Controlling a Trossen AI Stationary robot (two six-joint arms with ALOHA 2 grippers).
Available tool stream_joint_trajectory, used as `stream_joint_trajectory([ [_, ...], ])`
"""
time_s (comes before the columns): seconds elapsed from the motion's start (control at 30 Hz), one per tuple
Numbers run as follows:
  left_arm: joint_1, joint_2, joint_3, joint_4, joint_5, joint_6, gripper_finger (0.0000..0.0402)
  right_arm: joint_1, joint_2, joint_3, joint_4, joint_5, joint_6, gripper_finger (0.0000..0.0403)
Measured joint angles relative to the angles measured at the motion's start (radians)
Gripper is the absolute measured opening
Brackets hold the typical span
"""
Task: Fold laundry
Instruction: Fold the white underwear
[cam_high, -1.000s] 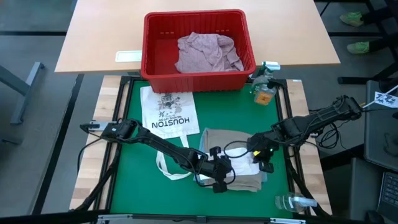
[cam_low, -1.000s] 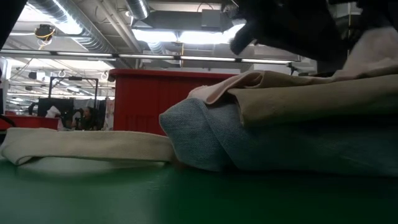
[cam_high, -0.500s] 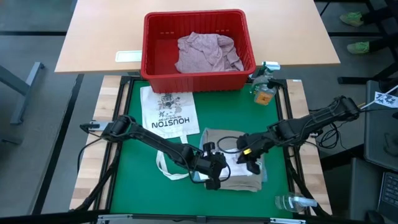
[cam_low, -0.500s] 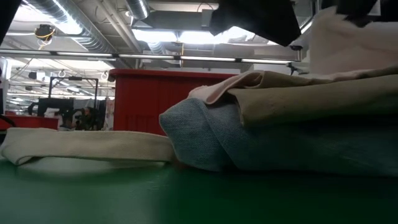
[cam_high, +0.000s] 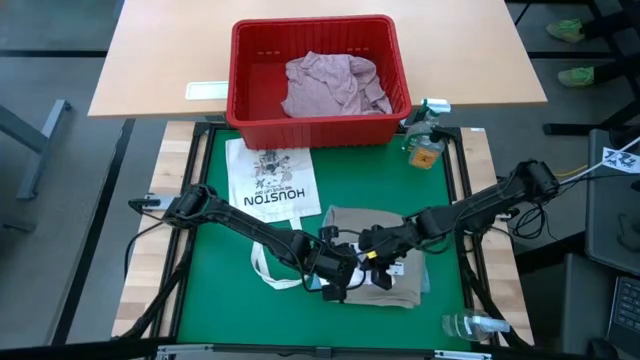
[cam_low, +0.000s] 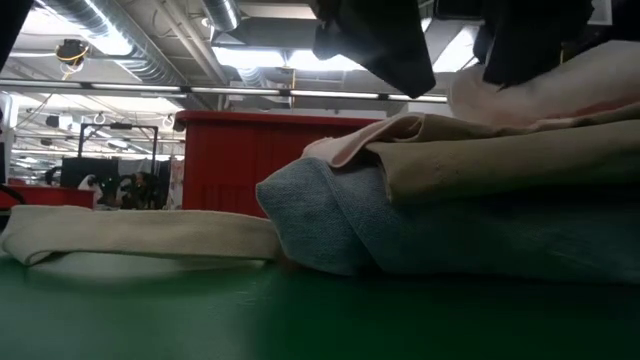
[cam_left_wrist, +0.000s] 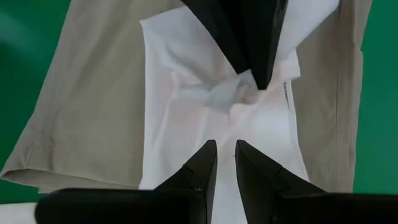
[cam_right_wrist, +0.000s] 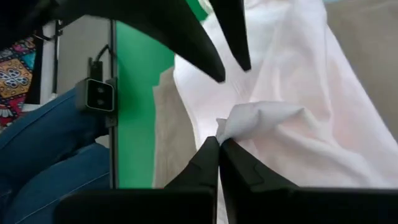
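Observation:
A folded stack lies on the green mat: light blue jeans (cam_low: 330, 225) at the bottom, a tan cloth (cam_high: 350, 225) over them, and a pale pink-white cloth (cam_left_wrist: 186, 106) on top. My right gripper (cam_right_wrist: 219, 142) is shut on that top cloth in the middle of the stack (cam_high: 372, 258). My left gripper (cam_left_wrist: 225, 146) hovers just beside it on the near-left (cam_high: 345, 280), its fingers a little apart and holding nothing. The pink-mauve shirt (cam_high: 335, 85) lies bunched in the red basket. My right gripper pinches a small raised fold (cam_right_wrist: 249, 115) near the middle of the pale pink-white cloth between its two shut fingers. The fingers come low from the table's right, slanting down. The pinched fold stands up in a peak, and the rest of the cloth lies on the tan cloth.
The red basket (cam_high: 240, 80) stands at the mat's far edge. A white printed tote bag (cam_high: 270, 180) lies left of the stack, its handles (cam_high: 275, 270) trailing toward the near edge. Spray bottles stand at the far right (cam_high: 425, 135) and near right (cam_high: 470, 325). Bare green mat lies at the near left.
My right gripper has moved toward the table's left across the stack, staying shut and drawing its pinch of pale cloth along over the tan cloth. The pale cloth rose, then came lower. My left gripper has shifted a little to the left and farther.

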Motion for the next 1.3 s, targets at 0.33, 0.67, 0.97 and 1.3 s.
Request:
stream_joint_trajectory([
  [0.33, 0.000, 0.000, 0.000, -0.011, -0.002, 0.000, 0.0055, 0.000, 0.010, 0.000, 0.009, 0.096, -0.004, 0.0005],
  [0.67, 0.000, 0.000, 0.000, -0.011, -0.003, -0.001, 0.0055, -0.031, 0.010, 0.000, 0.010, 0.144, -0.014, 0.0086],
  [0.97, -0.002, 0.000, 0.000, -0.011, -0.004, -0.002, 0.0055, -0.139, 0.001, 0.000, -0.029, -0.020, -0.041, 0.0169],
  [1.3, -0.002, 0.000, 0.000, -0.011, -0.037, -0.002, 0.0055, -0.150, -0.138, 0.000, -0.148, 0.027, -0.131, 0.0174],
])
